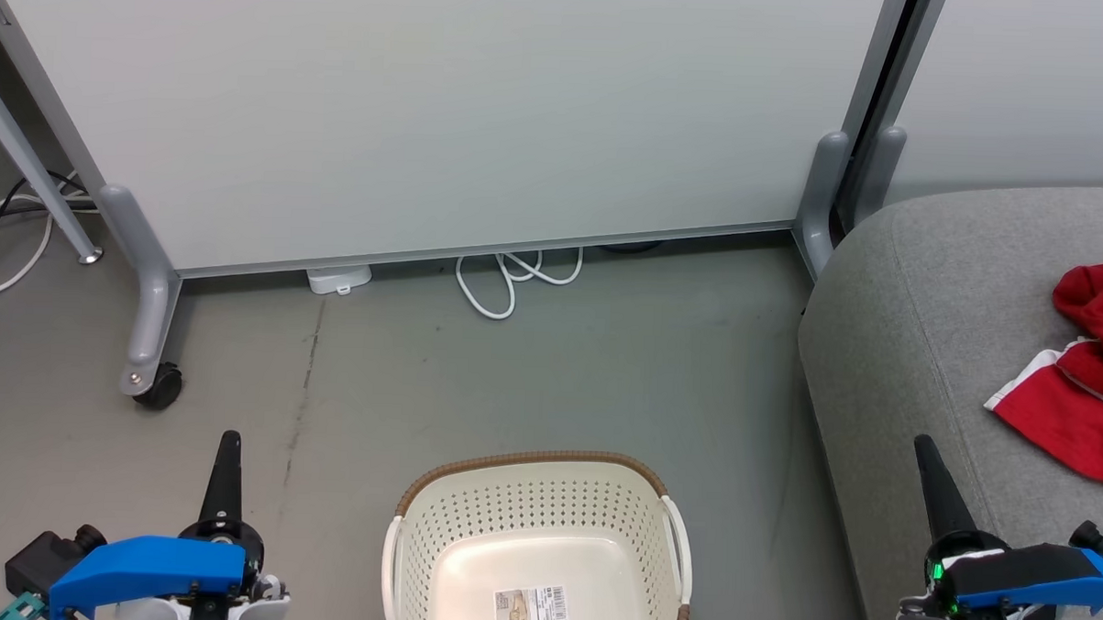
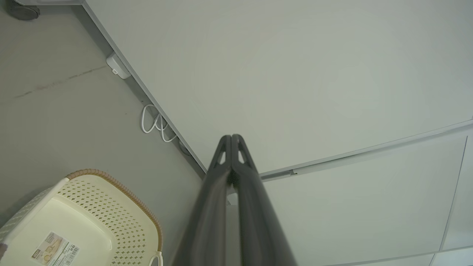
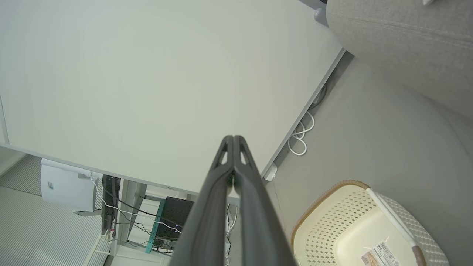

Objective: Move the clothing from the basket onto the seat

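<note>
Here the basket (image 1: 526,506) stands on the grey floor (image 1: 513,373), between the two arms and cut off by the lower edge of the head view. Inside it, the smooth cream bottom shows, with a printed barcode label (image 1: 530,610) stuck flat on it. Its perforated wall, brown woven-look rim and white side handles are plain to see. The left wrist view shows the basket (image 2: 103,207) at its lower left, and the right wrist view shows it (image 3: 332,221) at its lower right.

The clothing (image 1: 1086,365) lies crumpled on the seat (image 1: 908,341), well in from the seat's rounded left edge and running out of the head view on the right. It is red with white trim. The seat stands to the right of the basket, with a strip of floor between them.

The left gripper (image 1: 229,438) hangs over the floor to the left of the basket. Its two dark fingers are pressed together and it holds nothing, as its own wrist view (image 2: 231,137) confirms. The right gripper (image 1: 925,447) is over the seat's front left part, near the clothing but not touching it. Its fingers are likewise closed tip to tip (image 3: 234,138) and grip nothing.

Behind the basket, a pale partition panel (image 1: 430,113) stands on castors, and a looped white cable (image 1: 506,285) lies under its lower edge.
</note>
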Robot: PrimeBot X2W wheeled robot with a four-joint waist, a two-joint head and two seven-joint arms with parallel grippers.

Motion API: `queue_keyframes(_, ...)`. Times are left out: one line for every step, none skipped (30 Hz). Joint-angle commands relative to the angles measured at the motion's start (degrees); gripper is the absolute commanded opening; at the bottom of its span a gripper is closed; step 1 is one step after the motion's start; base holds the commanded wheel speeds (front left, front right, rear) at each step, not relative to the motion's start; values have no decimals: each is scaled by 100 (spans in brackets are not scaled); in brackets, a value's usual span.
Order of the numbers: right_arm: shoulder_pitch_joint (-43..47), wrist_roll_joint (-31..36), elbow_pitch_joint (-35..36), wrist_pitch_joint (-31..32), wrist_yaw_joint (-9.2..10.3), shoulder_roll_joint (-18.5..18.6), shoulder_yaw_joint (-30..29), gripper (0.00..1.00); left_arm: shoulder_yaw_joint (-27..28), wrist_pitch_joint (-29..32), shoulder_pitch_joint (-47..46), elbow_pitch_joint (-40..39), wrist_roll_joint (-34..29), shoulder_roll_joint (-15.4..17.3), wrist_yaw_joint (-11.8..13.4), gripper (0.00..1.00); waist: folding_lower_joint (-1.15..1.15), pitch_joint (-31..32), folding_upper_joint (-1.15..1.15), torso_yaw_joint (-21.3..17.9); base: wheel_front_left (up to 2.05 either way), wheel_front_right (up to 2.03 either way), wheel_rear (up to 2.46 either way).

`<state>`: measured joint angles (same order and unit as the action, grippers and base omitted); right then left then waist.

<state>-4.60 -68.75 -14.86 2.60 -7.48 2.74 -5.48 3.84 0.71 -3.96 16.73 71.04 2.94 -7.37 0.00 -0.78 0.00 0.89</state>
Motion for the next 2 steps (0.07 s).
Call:
queue_keyframes(-146,-118,62,29,-2,19,-13,0,43,35,-136,-66,98,5,-14,0,0,1,0,-1,0,0,0)
queue_keyframes(-148,-172,63,38,-2,19,-15,0,48,48,-140,-72,146,5,-14,0,0,2,0,-3,0,0,0)
